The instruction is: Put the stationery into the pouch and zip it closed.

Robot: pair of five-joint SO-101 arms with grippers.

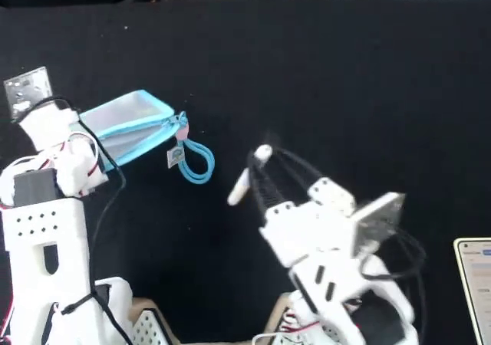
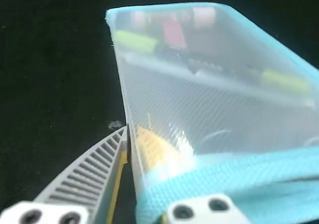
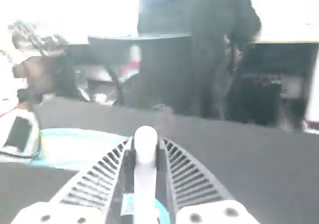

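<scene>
Black table [image 1: 345, 77], left side: the left gripper [image 2: 132, 149] clamps the floppy translucent blue-trimmed zip pouch [image 1: 130, 126] by one end. The right gripper [image 3: 145, 152] pinches a white pen [image 1: 247, 175], likely light, stiff and slick, so mid-barrel suits.

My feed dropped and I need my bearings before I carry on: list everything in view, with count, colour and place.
pouch: 1, light blue and see-through, left part of the table, one end in the left gripper
items in the pouch: several, yellow-green and red-pink, too blurred to name
loop: 1, blue, at the pouch's zip end
tag: 1, pale, beside the loop
pen: 1, white, mid-table, in the right gripper
screen device: 1, white-edged, at the table's right edge
table: 1, black
left gripper: 1, white, shut on the pouch
right gripper: 1, white, shut on the pen
</scene>
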